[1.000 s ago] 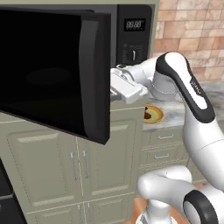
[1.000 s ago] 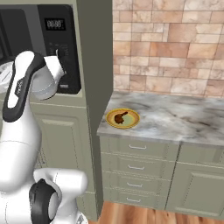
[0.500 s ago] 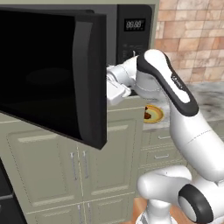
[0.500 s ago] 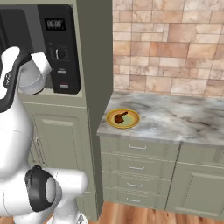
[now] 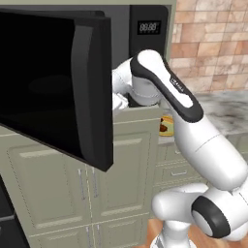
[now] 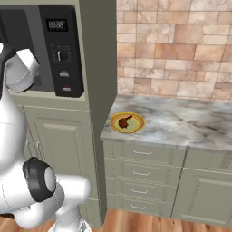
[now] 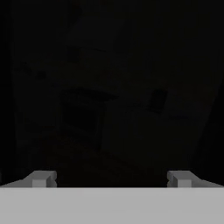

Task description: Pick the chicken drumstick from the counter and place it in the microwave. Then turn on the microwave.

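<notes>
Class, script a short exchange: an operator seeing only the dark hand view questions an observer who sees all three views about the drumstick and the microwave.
Operator: Where is the chicken drumstick?
Observer: On the yellow plate on the counter, to the right of the microwave.
Operator: Is the microwave door open?
Observer: Yes, it stands wide open, and the arm reaches behind it to push it further open.
</notes>
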You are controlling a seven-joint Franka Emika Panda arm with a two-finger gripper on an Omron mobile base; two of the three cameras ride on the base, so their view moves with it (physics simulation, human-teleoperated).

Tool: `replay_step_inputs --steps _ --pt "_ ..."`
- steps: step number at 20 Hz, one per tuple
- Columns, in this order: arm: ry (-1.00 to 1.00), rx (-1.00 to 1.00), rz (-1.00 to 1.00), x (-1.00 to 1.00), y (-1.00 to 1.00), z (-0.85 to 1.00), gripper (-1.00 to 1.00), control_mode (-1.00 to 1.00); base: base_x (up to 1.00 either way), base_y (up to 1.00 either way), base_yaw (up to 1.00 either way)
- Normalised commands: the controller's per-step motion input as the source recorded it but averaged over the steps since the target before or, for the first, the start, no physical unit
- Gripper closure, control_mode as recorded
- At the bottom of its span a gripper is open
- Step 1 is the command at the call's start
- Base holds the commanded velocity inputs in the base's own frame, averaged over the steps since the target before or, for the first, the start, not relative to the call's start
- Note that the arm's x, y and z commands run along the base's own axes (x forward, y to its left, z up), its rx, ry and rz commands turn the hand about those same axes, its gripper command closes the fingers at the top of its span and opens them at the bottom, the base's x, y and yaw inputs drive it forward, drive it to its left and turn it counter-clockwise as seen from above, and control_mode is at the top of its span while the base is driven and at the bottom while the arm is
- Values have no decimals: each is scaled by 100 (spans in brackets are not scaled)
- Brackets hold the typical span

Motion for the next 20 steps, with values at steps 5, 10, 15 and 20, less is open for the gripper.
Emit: replay_step_inputs --steps 5,10,15,20 --pt "-8 -3 8 -9 42 -5 -100 -100 0 0 0" --pt "-9 -4 8 -12 44 -6 -100 -100 0 0 0" --pt "-7 -2 7 -6 36 -7 -100 -100 0 0 0" --pt "-3 0 1 0 23 -8 -100 -100 0 0 0"
